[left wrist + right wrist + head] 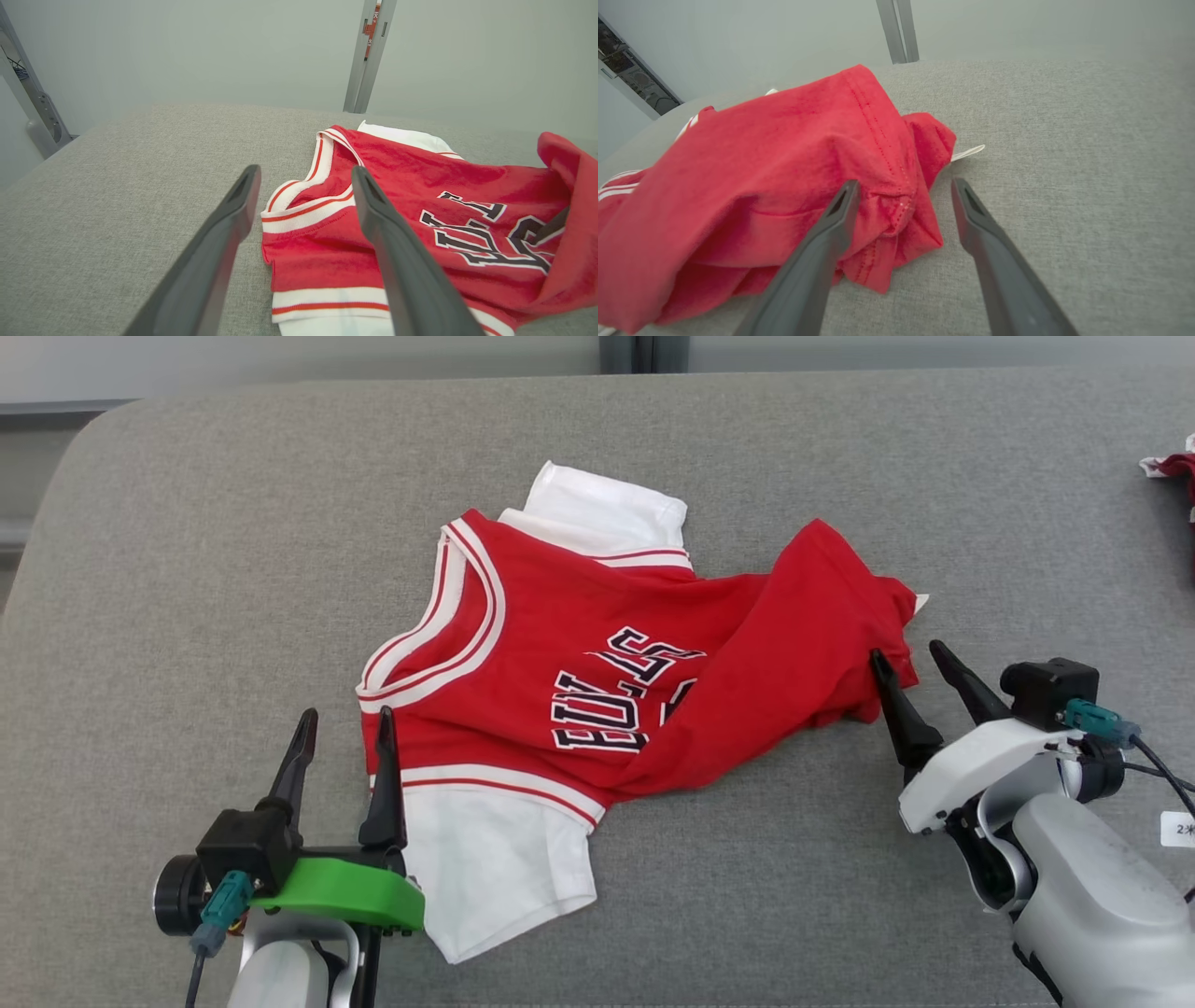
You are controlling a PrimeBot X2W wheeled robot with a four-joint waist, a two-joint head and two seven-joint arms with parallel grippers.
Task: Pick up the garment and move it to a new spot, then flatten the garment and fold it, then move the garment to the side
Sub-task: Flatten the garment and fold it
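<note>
Hiding garment (pixel 523 616) lettering (pixel 607 700), folded hem (pixel 794 644); left end effector (pixel 347 713), right end effector (pixel 906 651) both released.

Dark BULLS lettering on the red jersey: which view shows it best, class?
Head view: the dark BULLS lettering reads nearly whole. Left wrist view shows it slanted, partly behind a fold; right wrist view shows the jersey's plain red cloth.

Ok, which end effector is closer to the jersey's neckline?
Left. The left end effector is open just beside the neckline's near end; the right end effector is open at the bunched hem, far across the jersey.
</note>
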